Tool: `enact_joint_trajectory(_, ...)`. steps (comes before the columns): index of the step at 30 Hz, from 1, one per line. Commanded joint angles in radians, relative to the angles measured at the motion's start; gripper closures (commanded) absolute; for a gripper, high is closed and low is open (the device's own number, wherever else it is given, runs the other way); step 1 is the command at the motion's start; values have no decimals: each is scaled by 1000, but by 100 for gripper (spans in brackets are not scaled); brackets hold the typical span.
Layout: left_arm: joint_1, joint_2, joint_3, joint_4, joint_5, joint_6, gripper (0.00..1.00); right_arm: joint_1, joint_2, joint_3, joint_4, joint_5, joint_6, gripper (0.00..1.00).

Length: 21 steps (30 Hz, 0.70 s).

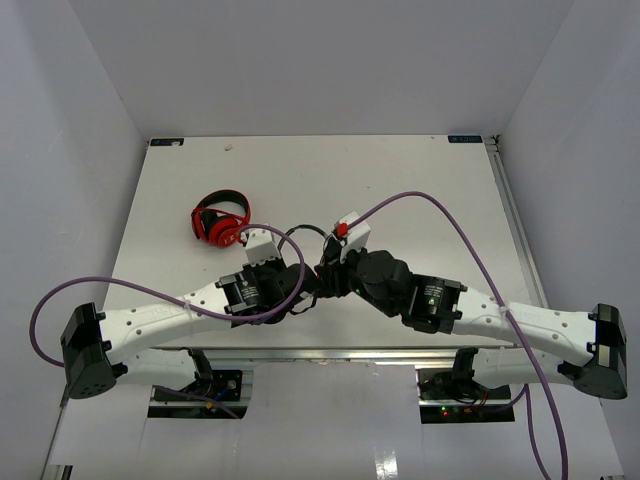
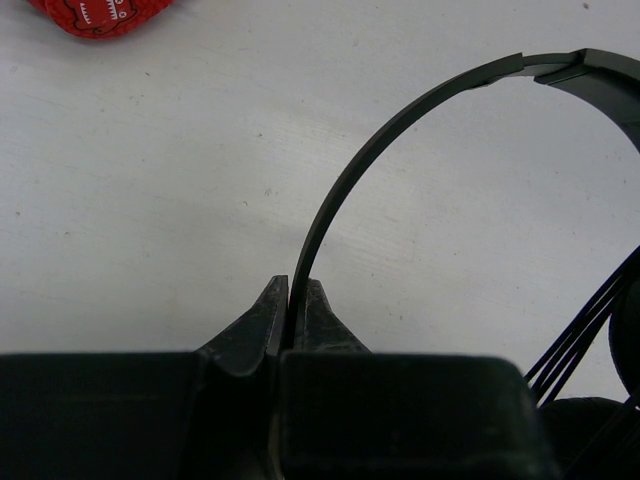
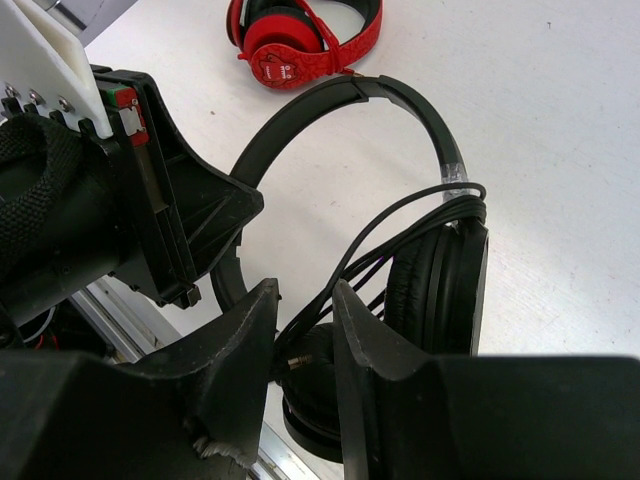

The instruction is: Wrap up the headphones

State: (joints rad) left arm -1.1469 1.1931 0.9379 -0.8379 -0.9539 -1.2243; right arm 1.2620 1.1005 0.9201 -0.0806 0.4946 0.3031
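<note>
The black headphones (image 3: pixel 380 95) are held well above the table between my two grippers; in the top view only the thin headband (image 1: pixel 303 229) shows. My left gripper (image 2: pixel 296 296) is shut on the headband (image 2: pixel 400 125), which arcs up and to the right from its jaws. Several strands of the dark cable (image 3: pixel 400 235) are looped around the band above the upright earcup (image 3: pixel 445 290). My right gripper (image 3: pixel 305 290) is open, with the cable strands running down between its fingers. The metal plug (image 3: pixel 297 358) lies over the second earcup (image 3: pixel 320 410).
Red-and-black headphones (image 1: pixel 220 221) lie on the white table (image 1: pixel 400 170) to the far left of the grippers, also in the right wrist view (image 3: pixel 300 35). The left gripper's body (image 3: pixel 190 230) is close to my right fingers. The table's near edge rail (image 3: pixel 290 465) is just below.
</note>
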Motion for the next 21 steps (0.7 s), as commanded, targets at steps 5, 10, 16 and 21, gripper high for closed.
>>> enact_joint_trajectory(5, 4, -35, 44, 14, -36, -26, 100, 8, -42, -15, 16, 19, -1, 64)
enact_joint_trajectory(10, 4, -38, 45, 13, -36, -27, 100, 11, -59, -25, 15, 28, 4, 64)
enact_joint_trajectory(16, 4, -37, 45, 14, -36, -30, 100, 11, -62, -36, 15, 30, 7, 66)
enact_joint_trajectory(21, 4, -30, 46, 13, -36, -34, 100, 11, -54, -47, 32, 28, 7, 70)
